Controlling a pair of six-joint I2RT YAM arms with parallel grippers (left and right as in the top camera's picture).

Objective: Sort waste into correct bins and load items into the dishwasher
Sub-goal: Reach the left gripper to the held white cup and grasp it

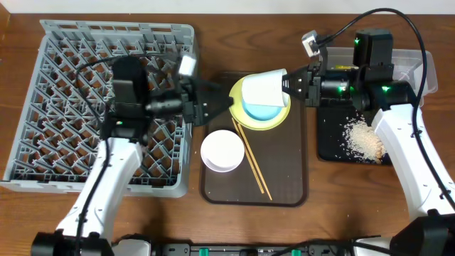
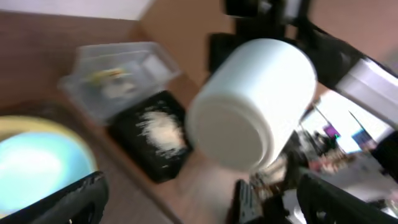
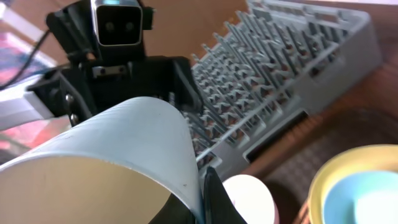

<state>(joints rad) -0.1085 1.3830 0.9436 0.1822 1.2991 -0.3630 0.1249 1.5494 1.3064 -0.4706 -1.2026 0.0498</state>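
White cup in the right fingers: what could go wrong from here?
1. The right fingers pinch the white cup only at its rim, sideways above the blue bowl; it could slip and drop.
2. The open left fingers sit close to the cup's base; a misaligned approach might knock it loose.

Narrow gap between left gripper (image 1: pixel 222 104) and tilted white cup (image 1: pixel 264 88); blue bowl (image 1: pixel 263 113) directly beneath; brown tray (image 1: pixel 286 171) bare right of chopsticks (image 1: pixel 252 162).
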